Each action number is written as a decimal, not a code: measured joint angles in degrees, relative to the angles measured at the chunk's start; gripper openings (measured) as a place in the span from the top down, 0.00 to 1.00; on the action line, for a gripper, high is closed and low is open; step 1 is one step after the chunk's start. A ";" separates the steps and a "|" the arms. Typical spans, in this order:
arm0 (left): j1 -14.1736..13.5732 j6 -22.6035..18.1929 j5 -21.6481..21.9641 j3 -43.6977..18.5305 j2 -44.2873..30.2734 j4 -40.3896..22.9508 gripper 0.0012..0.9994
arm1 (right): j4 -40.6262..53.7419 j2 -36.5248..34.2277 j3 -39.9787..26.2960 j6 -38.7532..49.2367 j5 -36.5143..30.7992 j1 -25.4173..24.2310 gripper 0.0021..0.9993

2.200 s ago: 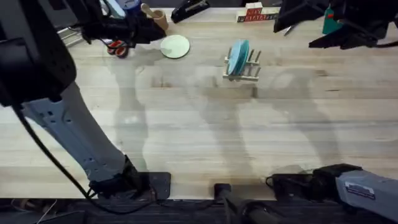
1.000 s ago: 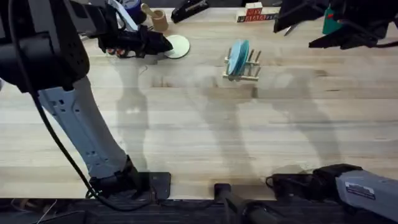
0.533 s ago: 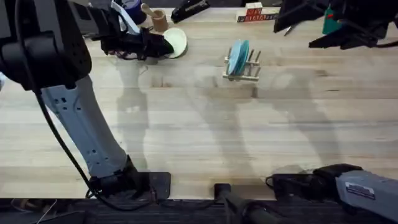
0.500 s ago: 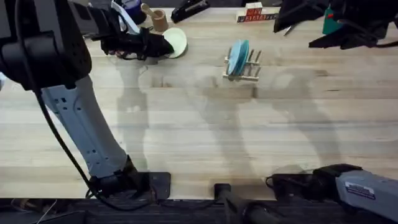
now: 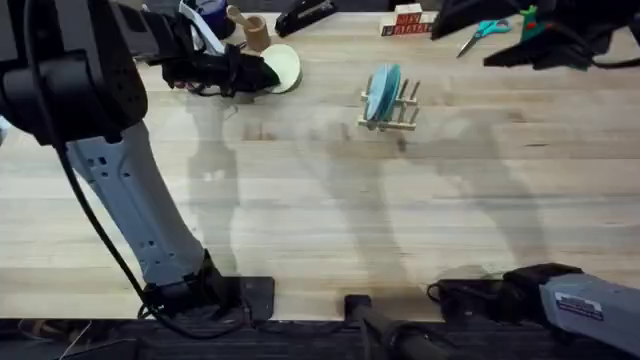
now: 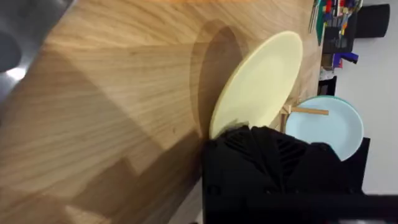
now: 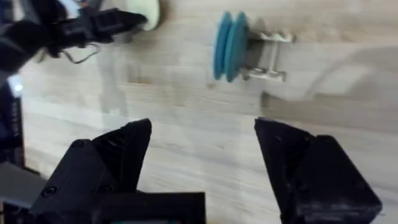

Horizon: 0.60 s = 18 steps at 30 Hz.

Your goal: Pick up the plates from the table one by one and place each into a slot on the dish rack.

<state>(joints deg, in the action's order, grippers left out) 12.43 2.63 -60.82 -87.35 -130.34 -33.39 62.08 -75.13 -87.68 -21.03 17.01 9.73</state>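
The left arm's black gripper (image 5: pixel 262 72), fingers clamped, holds the round cream plate (image 5: pixel 284 66) tilted off the light wooden table (image 5: pixel 320 220), left of the pale wooden dish rack (image 5: pixel 392 105) bearing two blue plates (image 5: pixel 381 92); the right gripper (image 7: pixel 202 146) hovers wide open.

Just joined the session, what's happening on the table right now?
The left gripper is at the cream plate, which is tilted up off the wooden table at the far left. Two blue plates already stand in the dish rack. The right gripper hangs open above the table, holding nothing.
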 joint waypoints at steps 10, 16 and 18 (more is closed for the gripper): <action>0.00 0.01 0.00 0.00 0.00 -0.02 0.96 | -11.56 -6.94 0.00 0.92 3.21 5.32 0.00; 0.00 0.02 0.00 0.00 0.00 -0.02 0.96 | -18.81 -11.95 0.01 0.98 6.53 6.72 0.00; 0.00 0.02 0.00 0.00 0.00 -0.02 0.96 | -20.98 -13.56 0.00 0.96 7.70 6.72 0.00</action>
<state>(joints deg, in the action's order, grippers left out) 12.43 2.66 -60.82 -87.35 -130.34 -33.41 41.10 -88.68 -87.68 -20.08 24.71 16.45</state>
